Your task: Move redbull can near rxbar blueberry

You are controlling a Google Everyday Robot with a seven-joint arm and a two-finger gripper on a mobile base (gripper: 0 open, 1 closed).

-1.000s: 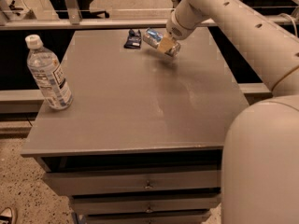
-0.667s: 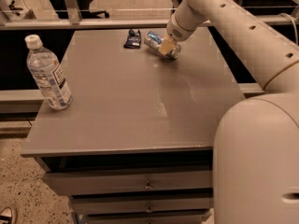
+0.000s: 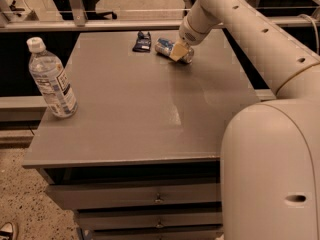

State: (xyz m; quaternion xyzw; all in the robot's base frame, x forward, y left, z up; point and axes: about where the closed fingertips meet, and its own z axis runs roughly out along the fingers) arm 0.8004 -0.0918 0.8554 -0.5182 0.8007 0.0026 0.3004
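The redbull can lies on its side near the far edge of the grey table. It is blue and silver, with a shiny end facing right. The rxbar blueberry, a small dark navy wrapper, lies just left of the can with a narrow gap between them. My gripper reaches down from the white arm at the upper right. Its tan fingertips sit over the right part of the can and leave that end showing.
A clear plastic water bottle with a white cap stands upright near the table's left edge. Drawers run under the table front. My white arm and base fill the right side. A rail runs behind the table.
The can and gripper stay by the wrapper at the far edge. The arm has shifted a little, and the white base fills more of the right side.
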